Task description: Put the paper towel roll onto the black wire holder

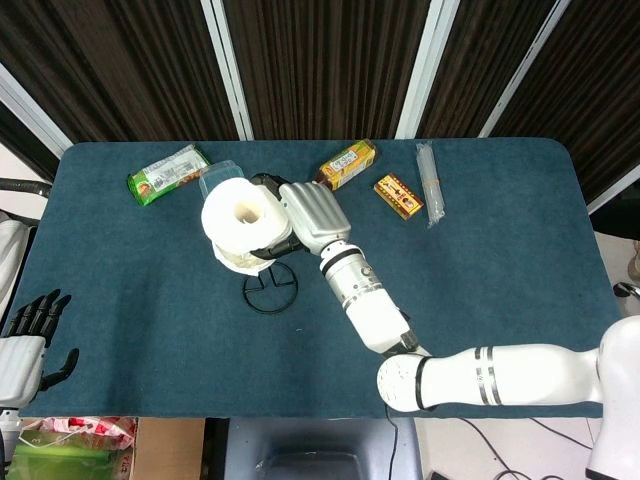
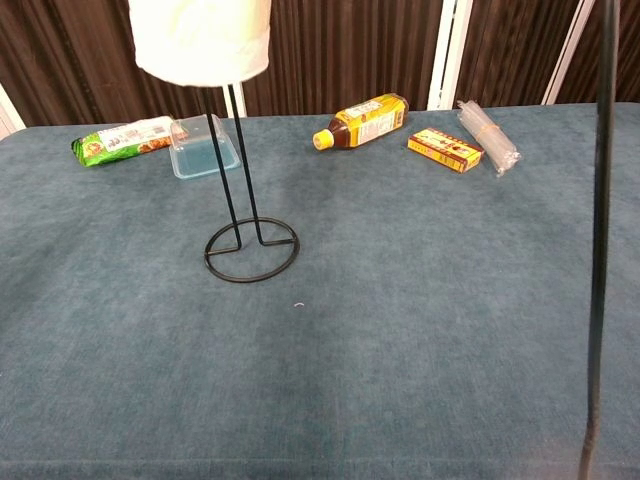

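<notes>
The white paper towel roll (image 1: 241, 218) is held upright high above the table, its hollow core facing up. My right hand (image 1: 308, 215) grips it from the right side, fingers wrapped round it. In the chest view the roll (image 2: 200, 40) sits at the top of the black wire holder's (image 2: 240, 160) upright rods, whose ring base (image 2: 251, 252) stands on the blue cloth. From the head view only the ring base (image 1: 270, 289) shows below the roll. My left hand (image 1: 30, 335) hangs open off the table's left front corner, holding nothing.
Along the far edge lie a green snack packet (image 1: 167, 174), a clear plastic box (image 2: 204, 146), a yellow bottle on its side (image 2: 363, 120), a small orange box (image 2: 446, 149) and a clear wrapped tube pack (image 2: 487, 136). A thin black cable (image 2: 598, 240) hangs down the chest view's right side.
</notes>
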You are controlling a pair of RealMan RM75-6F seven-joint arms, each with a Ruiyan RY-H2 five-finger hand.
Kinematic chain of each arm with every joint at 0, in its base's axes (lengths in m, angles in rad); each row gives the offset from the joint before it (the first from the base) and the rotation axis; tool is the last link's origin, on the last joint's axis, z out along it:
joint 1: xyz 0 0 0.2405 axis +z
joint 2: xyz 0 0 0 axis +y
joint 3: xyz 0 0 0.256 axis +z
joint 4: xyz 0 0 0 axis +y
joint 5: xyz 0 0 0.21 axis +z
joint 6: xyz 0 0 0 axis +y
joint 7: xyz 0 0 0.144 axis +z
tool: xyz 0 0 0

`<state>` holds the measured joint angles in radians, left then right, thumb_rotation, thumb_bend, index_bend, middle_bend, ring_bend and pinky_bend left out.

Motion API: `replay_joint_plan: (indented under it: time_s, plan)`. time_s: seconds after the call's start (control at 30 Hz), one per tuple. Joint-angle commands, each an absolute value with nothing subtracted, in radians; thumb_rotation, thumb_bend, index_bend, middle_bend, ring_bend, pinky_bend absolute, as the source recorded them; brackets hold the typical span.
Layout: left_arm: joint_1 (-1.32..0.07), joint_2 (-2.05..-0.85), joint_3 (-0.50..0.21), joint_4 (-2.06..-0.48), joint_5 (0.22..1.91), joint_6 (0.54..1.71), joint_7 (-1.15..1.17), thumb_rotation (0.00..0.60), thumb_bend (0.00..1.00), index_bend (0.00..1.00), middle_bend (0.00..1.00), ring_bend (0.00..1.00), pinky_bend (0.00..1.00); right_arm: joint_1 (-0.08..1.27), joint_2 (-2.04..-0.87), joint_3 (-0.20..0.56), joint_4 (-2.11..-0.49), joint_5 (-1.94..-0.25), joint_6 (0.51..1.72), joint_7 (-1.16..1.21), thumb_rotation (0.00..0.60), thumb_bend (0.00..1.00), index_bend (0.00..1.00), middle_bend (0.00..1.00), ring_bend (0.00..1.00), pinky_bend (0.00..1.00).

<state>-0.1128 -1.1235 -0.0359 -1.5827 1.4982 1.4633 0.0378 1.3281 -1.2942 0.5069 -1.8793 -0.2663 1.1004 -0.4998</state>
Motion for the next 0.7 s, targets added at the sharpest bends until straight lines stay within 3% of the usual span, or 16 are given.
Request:
replay_joint_plan:
  time_s: [0.03, 0.17, 0.27, 0.3, 0.33, 0.4, 0.43, 0.5, 0.7]
  plan:
    - [-0.113, -1.123, -0.034, -1.583, 1.501, 1.463, 0.037, 0.600, 0.41, 0.00, 0.00, 0.00, 0.10, 1.346, -1.307, 0.491, -1.872, -0.238, 1.106, -0.528, 0.600, 0.30, 0.74, 0.65, 0.68, 0.57]
    - [-0.111, -1.120, -0.032, -1.583, 1.507, 1.468, 0.032, 0.600, 0.41, 0.00, 0.00, 0.00, 0.10, 1.361, -1.324, 0.470, -1.860, -0.201, 1.117, -0.561, 0.600, 0.30, 0.71, 0.65, 0.67, 0.57]
    - [-0.110, -1.120, -0.032, -1.582, 1.509, 1.469, 0.028, 0.600, 0.41, 0.00, 0.00, 0.00, 0.10, 1.368, -1.325, 0.463, -1.861, -0.161, 1.101, -0.579, 0.600, 0.30, 0.53, 0.60, 0.57, 0.51]
    - [-0.111, -1.120, -0.032, -1.582, 1.508, 1.468, 0.029, 0.600, 0.41, 0.00, 0.00, 0.00, 0.10, 1.368, -1.322, 0.463, -1.862, -0.150, 1.093, -0.581, 0.600, 0.30, 0.41, 0.53, 0.50, 0.47]
    - [-0.112, -1.119, -0.032, -1.582, 1.508, 1.467, 0.028, 0.600, 0.41, 0.00, 0.00, 0.00, 0.10, 1.368, -1.316, 0.463, -1.866, -0.137, 1.077, -0.581, 0.600, 0.30, 0.21, 0.39, 0.37, 0.39]
    - [-0.112, -1.119, -0.032, -1.583, 1.509, 1.466, 0.028, 0.600, 0.41, 0.00, 0.00, 0.00, 0.10, 1.366, -1.300, 0.464, -1.871, -0.126, 1.054, -0.582, 0.600, 0.27, 0.02, 0.15, 0.15, 0.25]
    - [-0.112, -1.119, -0.032, -1.583, 1.510, 1.467, 0.027, 0.600, 0.41, 0.00, 0.00, 0.00, 0.10, 1.363, -1.287, 0.464, -1.877, -0.127, 1.041, -0.583, 0.600, 0.23, 0.00, 0.06, 0.06, 0.15]
    - [-0.112, -1.119, -0.032, -1.582, 1.510, 1.468, 0.026, 0.600, 0.41, 0.00, 0.00, 0.00, 0.10, 1.355, -1.269, 0.463, -1.887, -0.139, 1.033, -0.578, 0.600, 0.17, 0.00, 0.00, 0.00, 0.04]
    - [-0.112, -1.121, -0.030, -1.583, 1.515, 1.469, 0.029, 0.600, 0.41, 0.00, 0.00, 0.00, 0.10, 1.333, -1.179, 0.456, -1.949, -0.130, 1.012, -0.580, 0.600, 0.11, 0.00, 0.00, 0.00, 0.00]
